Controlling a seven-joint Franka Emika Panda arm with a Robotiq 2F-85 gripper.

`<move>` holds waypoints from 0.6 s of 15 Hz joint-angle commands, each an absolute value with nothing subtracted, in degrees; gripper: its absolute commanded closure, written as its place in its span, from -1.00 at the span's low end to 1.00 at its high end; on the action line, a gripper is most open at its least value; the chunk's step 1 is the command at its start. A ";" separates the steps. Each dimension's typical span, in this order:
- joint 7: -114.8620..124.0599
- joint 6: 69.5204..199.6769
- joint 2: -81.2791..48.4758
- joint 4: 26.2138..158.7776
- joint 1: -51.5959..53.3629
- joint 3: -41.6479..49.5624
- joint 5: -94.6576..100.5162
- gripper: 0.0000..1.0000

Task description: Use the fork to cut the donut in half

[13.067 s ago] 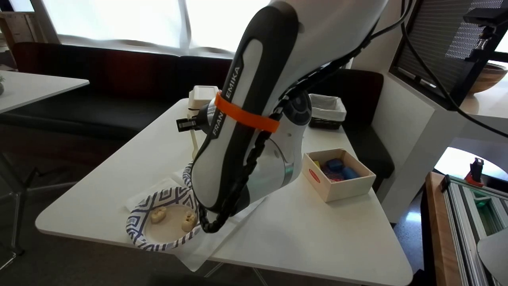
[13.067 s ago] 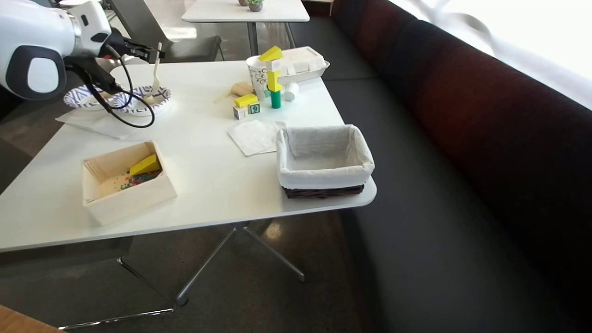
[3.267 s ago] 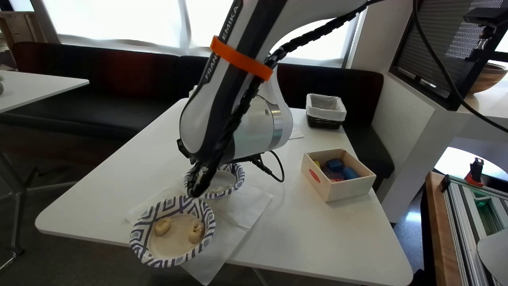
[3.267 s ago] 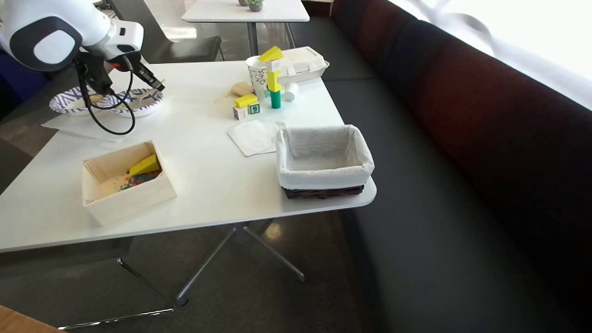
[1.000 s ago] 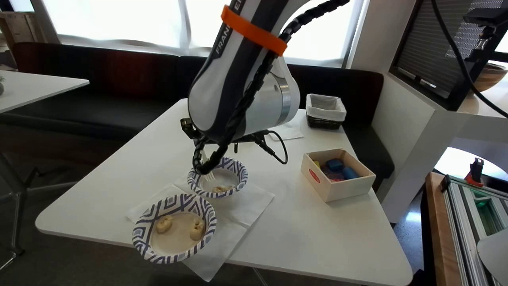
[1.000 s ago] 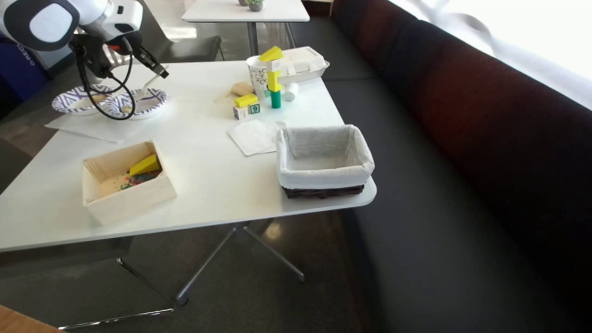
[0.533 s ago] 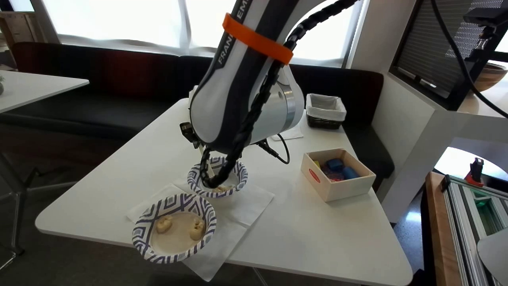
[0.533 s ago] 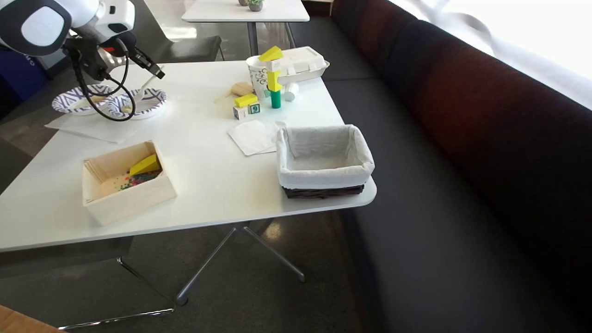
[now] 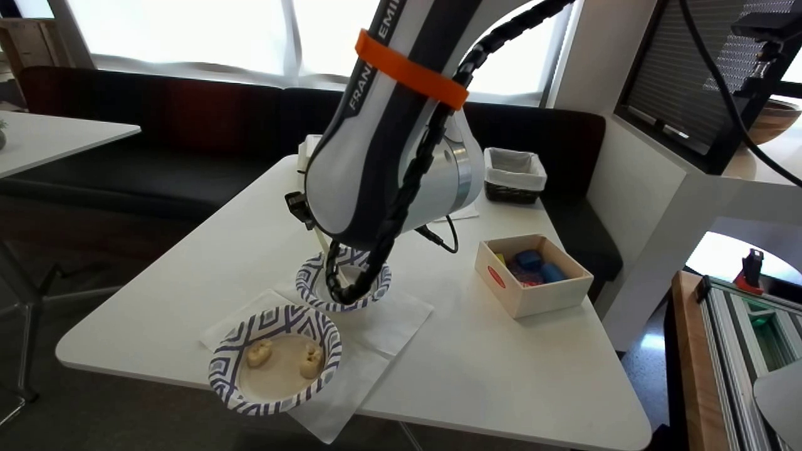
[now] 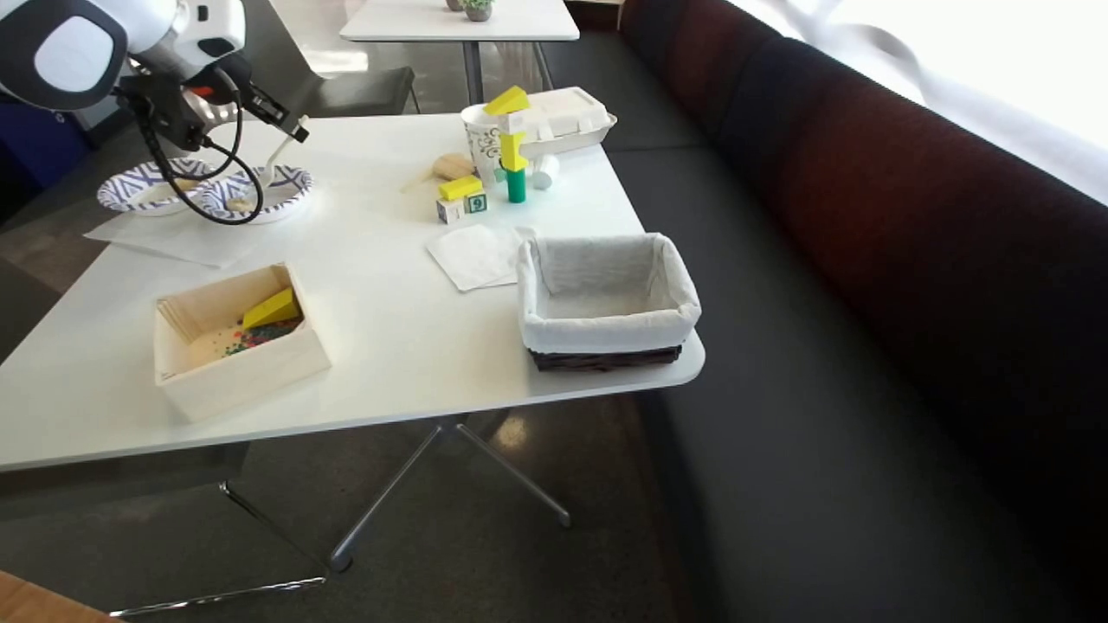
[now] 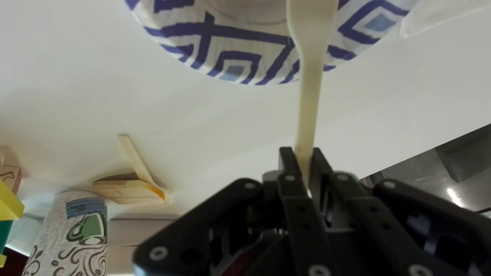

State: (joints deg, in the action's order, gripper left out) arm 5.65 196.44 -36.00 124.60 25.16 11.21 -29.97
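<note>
Compared with a second ago, the arm (image 9: pixel 341 178) has shifted slightly and the fork (image 11: pixel 310 82) stands a bit steeper; the far bowl (image 9: pixel 383 279) and the near bowl (image 9: pixel 223 369) look unmoved. The donut (image 10: pixel 240 205), as I judge it, is the small tan lump in the far bowl, to the left of the fork's head in an exterior view and seemingly apart from it. The arm's black cable (image 9: pixel 411 186) covers most of it in an exterior view, so whether it is already split I can't tell. My guess is light, soft and crumbly, apt to slide under a sideways push; better to press straight down across its middle, with the bowl wall as a stop. The claw (image 11: pixel 304 154) is clenched on the fork's handle, close to its tail end. The fork looks thin and light, perhaps wood or plastic; held so far back it may flex or twist, and a hold nearer the head would be stiffer. The near bowl holds two tan pieces (image 9: pixel 258 353), well apart. White napkins (image 9: pixel 369 341) lie partly under both bowls, which could skid on them. Farther right on the table (image 9: pixel 156 326) stand a wooden box (image 9: pixel 551 297) with a yellow block (image 10: pixel 271 309) inside and, beyond it, a lined basket (image 9: pixel 514 180).
</note>
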 commanded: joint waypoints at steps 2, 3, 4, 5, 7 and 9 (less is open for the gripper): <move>4.58 198.34 -36.43 126.07 26.24 11.54 -29.83 0.94; 4.58 198.24 -36.41 126.19 26.19 11.34 -29.87 0.94; 4.54 198.19 -36.43 126.27 26.24 11.26 -29.91 0.94; 4.54 198.07 -36.41 126.41 26.32 11.15 -29.96 0.94; 4.49 197.89 -36.41 126.70 26.57 11.03 -30.02 0.94; 4.51 197.71 -36.28 127.25 26.85 10.81 -30.05 0.94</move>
